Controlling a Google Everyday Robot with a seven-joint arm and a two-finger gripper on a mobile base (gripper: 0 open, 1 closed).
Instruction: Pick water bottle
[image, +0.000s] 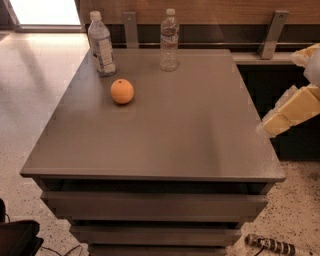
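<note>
The water bottle (169, 40), slim, clear and ribbed with a white cap and a dark reddish label band, stands upright at the back middle of the grey table (165, 135). My gripper (299, 82) is at the far right edge of the view, beside the table's right edge and well away from the bottle. Its pale fingers (287, 114) are apart and hold nothing. Part of the gripper is cut off by the frame edge.
A wider bottle with a white-and-blue label (101, 45) stands at the back left corner. An orange (122, 91) lies in front of it. A wooden wall with metal brackets (270, 35) runs behind the table. A dark gap lies to the table's right.
</note>
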